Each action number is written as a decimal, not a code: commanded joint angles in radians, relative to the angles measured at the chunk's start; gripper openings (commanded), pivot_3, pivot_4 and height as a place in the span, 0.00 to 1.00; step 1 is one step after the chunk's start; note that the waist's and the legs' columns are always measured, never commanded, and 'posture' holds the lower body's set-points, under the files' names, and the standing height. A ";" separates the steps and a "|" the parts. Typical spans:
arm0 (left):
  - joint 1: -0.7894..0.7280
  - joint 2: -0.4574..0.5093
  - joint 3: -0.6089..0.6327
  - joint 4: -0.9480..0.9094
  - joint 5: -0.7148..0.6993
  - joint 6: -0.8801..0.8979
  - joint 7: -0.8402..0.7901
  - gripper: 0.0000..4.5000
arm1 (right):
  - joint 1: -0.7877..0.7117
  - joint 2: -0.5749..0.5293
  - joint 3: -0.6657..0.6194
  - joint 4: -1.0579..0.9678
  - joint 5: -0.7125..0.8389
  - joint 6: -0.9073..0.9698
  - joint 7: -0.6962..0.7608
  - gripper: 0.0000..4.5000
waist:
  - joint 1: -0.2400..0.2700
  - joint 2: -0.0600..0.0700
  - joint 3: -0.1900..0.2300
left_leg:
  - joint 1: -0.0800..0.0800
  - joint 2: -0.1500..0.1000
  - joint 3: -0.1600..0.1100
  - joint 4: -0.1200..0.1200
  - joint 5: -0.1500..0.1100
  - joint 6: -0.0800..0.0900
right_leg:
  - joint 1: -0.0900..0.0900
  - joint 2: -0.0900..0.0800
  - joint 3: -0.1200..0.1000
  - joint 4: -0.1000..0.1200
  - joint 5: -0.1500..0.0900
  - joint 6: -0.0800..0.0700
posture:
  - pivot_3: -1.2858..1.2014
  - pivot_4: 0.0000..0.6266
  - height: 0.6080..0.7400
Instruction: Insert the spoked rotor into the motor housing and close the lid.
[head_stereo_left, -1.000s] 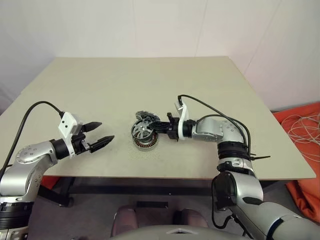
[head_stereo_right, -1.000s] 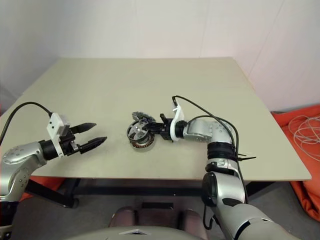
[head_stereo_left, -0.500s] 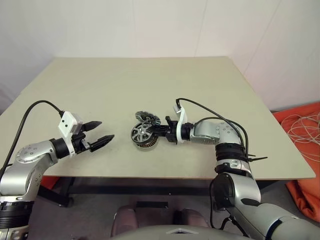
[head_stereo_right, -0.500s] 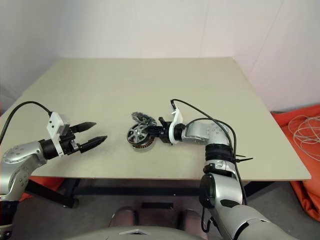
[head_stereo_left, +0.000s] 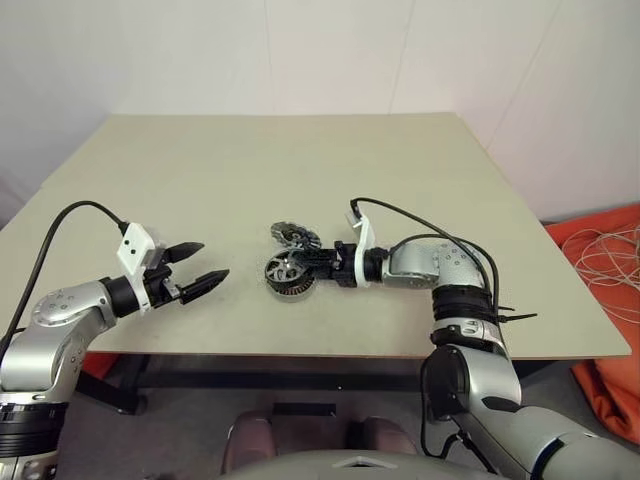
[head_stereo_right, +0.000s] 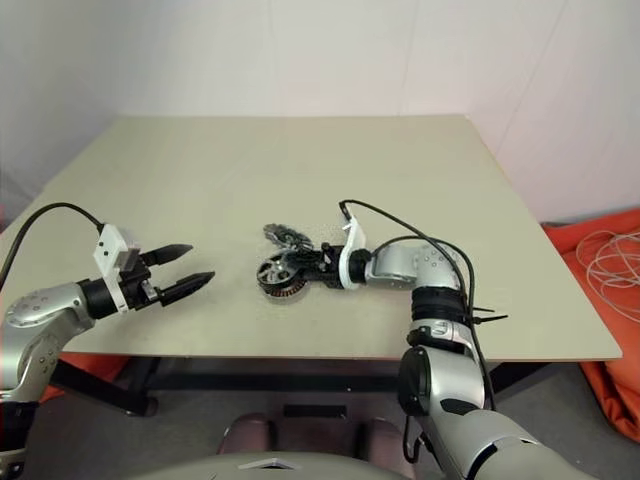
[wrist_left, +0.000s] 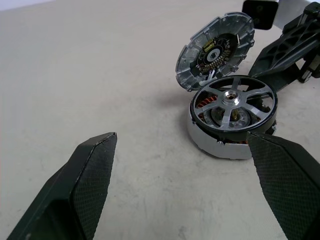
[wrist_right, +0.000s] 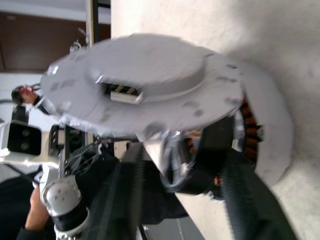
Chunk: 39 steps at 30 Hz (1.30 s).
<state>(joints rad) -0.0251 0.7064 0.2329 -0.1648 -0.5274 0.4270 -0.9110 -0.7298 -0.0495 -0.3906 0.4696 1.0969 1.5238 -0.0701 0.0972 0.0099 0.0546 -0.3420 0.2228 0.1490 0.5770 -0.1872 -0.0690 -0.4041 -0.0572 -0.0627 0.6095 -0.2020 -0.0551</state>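
The silver spoked rotor sits tilted and raised on the round motor housing, with copper windings showing between its spokes. The lid leans tilted against the housing's far side, its dark segmented face towards my left gripper. In the right wrist view the lid's plain grey side shows. My right gripper is at the housing's right edge, open, with its fingers spread either side of the rim. My left gripper hovers open and empty, well to the left of the housing.
The beige table stretches wide behind and to both sides of the parts. Its front edge runs close below both grippers. An orange cloth with coiled white cable lies on the floor past the table's right edge.
The rotor, held tilted over the housing a second ago, has come down and now sits on it, still tilted. My right gripper's fingers have spread apart. The left arm has stayed still.
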 joint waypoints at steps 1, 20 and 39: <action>-0.022 0.002 0.009 -0.033 -0.010 0.000 0.005 0.98 | -0.040 -0.005 -0.023 -0.067 0.001 0.030 0.014 0.80 | 0.000 0.000 0.000 | 0.000 0.000 0.000 0.000 0.000 0.000 | 0.000 0.000 0.000 0.000 0.000 0.000 | 0.52 0.00 1.00; -0.055 -0.003 -0.009 -0.013 -0.002 0.001 0.000 0.98 | 0.036 -0.375 0.290 -0.483 0.051 0.014 0.347 1.00 | 0.008 0.000 0.000 | 0.000 0.000 0.000 -0.001 0.000 0.000 | 0.002 0.000 0.000 -0.001 0.000 0.000 | 0.52 0.00 1.00; 0.023 -0.021 0.018 0.002 -0.005 -0.032 0.011 0.98 | 0.083 -0.329 0.830 -0.445 -0.686 -0.995 0.979 0.01 | -0.003 -0.003 -0.001 | -0.001 0.001 0.000 0.001 -0.002 0.004 | 0.002 0.000 0.000 -0.001 0.000 0.000 | 0.52 0.00 1.00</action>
<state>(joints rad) 0.0036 0.6837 0.2187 -0.1326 -0.5255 0.4143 -0.9073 -0.6137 -0.4028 0.4748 -0.0055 0.4427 0.5848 0.9224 0.0947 0.0066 0.0539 -0.3428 0.2234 0.1488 0.5786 -0.1896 -0.0645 -0.4023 -0.0568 -0.0626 0.6087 -0.2023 -0.0551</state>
